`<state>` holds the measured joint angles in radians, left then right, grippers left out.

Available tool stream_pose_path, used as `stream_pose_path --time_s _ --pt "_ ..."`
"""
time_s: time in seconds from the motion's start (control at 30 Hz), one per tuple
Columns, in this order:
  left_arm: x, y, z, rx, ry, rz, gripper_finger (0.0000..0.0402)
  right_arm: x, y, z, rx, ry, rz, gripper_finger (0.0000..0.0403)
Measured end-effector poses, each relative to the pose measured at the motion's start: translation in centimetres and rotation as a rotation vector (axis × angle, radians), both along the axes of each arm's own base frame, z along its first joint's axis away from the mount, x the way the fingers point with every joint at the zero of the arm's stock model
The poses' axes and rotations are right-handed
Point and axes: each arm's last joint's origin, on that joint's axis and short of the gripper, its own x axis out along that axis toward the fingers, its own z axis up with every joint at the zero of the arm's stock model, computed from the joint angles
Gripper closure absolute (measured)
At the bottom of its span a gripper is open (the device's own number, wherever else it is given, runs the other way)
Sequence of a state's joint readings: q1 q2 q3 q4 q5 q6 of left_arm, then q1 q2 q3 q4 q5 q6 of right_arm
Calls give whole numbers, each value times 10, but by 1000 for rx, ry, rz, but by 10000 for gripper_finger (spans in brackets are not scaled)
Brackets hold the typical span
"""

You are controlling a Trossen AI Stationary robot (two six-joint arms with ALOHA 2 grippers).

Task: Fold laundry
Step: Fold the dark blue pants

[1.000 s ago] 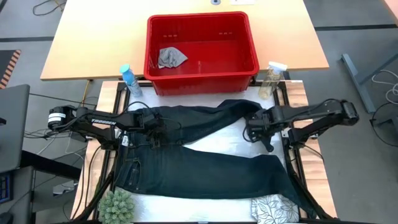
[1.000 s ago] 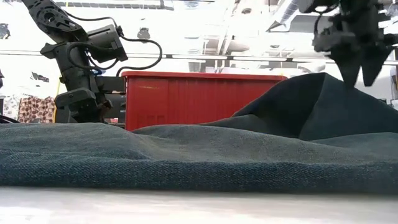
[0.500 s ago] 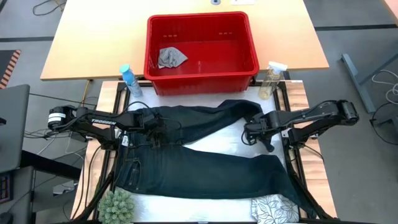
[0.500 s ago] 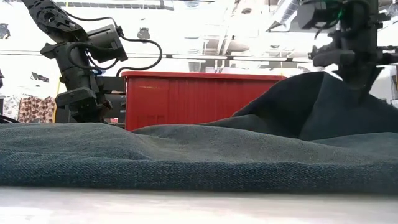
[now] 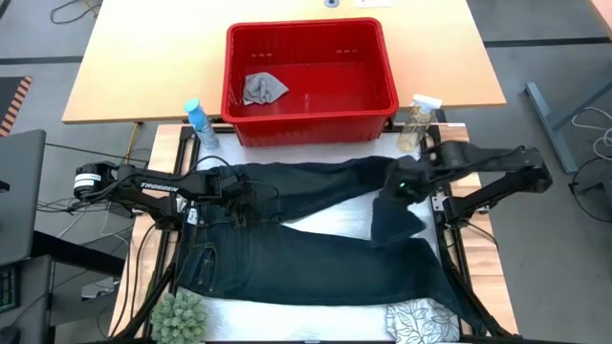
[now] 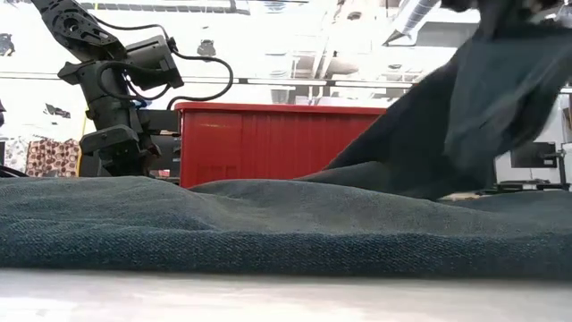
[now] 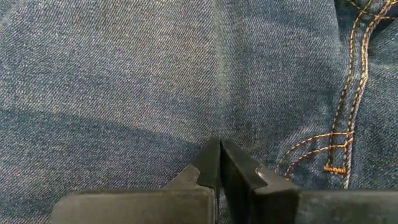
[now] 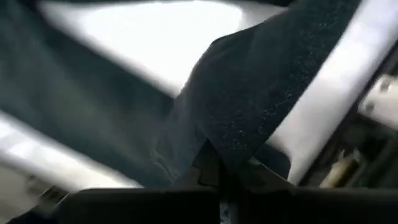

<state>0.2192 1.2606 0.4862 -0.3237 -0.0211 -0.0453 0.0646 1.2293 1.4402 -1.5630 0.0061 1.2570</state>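
Denim jeans [image 5: 306, 244], dark blue-black, lay spread across the white-covered tabletop [image 5: 330, 220], waistband toward the left arm's side, one leg running along the near edge, the other leg along the far side by the red basket [image 5: 308, 76]. End of that far leg was lifted off the tabletop, hanging as a dark flap from the right pincer [image 5: 402, 188], fingers together and clamped on the denim; the right wrist view showed cloth draped from the shut tips [image 8: 214, 165], white surface behind it. Low view showed the raised fold [image 6: 487, 98] hanging high at the right, rest of the jeans flat across the foreground. Left pincer [image 5: 234, 191] sat on the waist area of the jeans, fingers together; the left wrist view showed the closed tips [image 7: 219, 165] pressed against the denim next to orange pocket stitching, whether cloth was pinched between them could not be told. Small grey cloth [image 5: 262, 87] lay crumpled inside the red basket, at its left part. White cloth with grey leaf print [image 5: 421, 320] lay at the near right edge, touching the jeans leg. Blue-capped bottle [image 5: 198, 121] stood just beside the basket's left front corner, spray bottle [image 5: 418, 121] beside its right front corner. Green plant [image 5: 180, 315] sat at the near left corner.
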Motion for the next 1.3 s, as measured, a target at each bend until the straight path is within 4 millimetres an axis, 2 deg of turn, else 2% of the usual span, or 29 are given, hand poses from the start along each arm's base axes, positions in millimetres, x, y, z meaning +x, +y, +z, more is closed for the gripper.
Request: stream_pose_path --time_s 0.13,0.23,0.37,0.53,0.67,0.83,0.93,1.1,1.3 --pt "0 0 0 14 4 -29 401 -8 -3 31 124 -117 -29 377" --pt "0 0 0 21 6 -43 401 -11 -11 41 142 -163 -94 377" --pt "0 0 0 21 6 -43 402 -8 -20 35 212 -132 -169 377" --pt "0 0 0 22 6 -43 401 -3 -32 16 402 -66 -162 377" --pt "0 0 0 22 5 -43 401 -4 -47 5 450 -63 -163 377" --pt "0 0 0 23 5 -45 401 -12 -74 1 413 -109 -202 377" --pt "0 0 0 26 6 -51 401 -19 -90 1 326 -129 -189 377" --pt "0 0 0 27 7 -56 402 -34 -116 0 182 -95 -323 374" --pt "0 0 0 20 6 -61 402 -46 -137 -3 144 -83 -372 377"
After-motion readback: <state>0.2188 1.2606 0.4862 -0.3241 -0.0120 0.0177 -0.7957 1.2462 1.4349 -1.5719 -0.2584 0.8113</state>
